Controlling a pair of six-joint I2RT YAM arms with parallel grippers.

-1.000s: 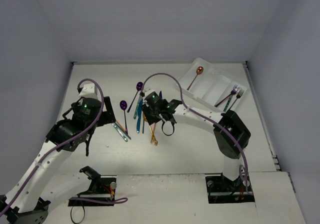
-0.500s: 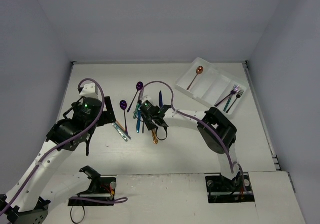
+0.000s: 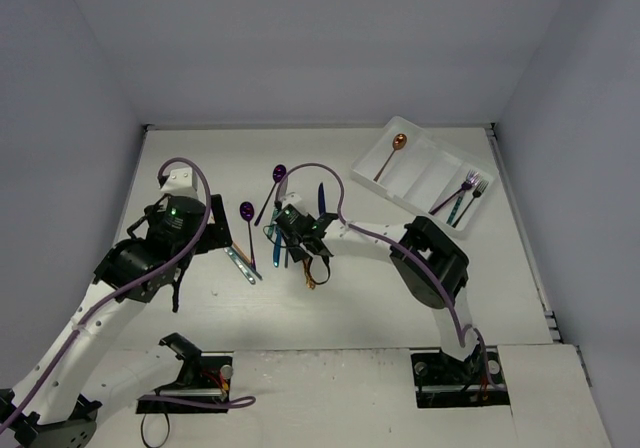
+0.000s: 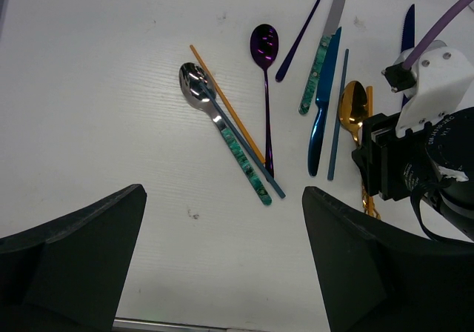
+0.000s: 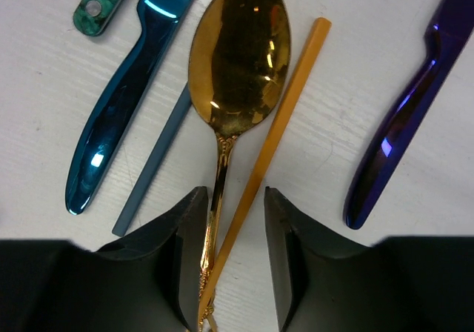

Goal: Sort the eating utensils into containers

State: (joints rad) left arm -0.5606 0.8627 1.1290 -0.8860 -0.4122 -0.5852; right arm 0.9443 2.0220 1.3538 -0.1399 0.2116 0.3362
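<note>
Tray (image 3: pixel 428 175) is sitting far right on table (image 3: pixel 380 288). Spoon (image 3: pixel 392 154) is lying in its left compartment, forks (image 3: pixel 463 194) in its rightmost. Loose utensils (image 3: pixel 272 220) are lying mid-table, left of tray.

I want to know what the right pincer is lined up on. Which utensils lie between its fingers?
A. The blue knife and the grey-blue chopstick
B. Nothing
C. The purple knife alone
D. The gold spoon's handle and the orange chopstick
D: in the right wrist view, the right pincer straddles the handle of the gold spoon and the orange chopstick. The other utensils lie outside its fingers.
</note>
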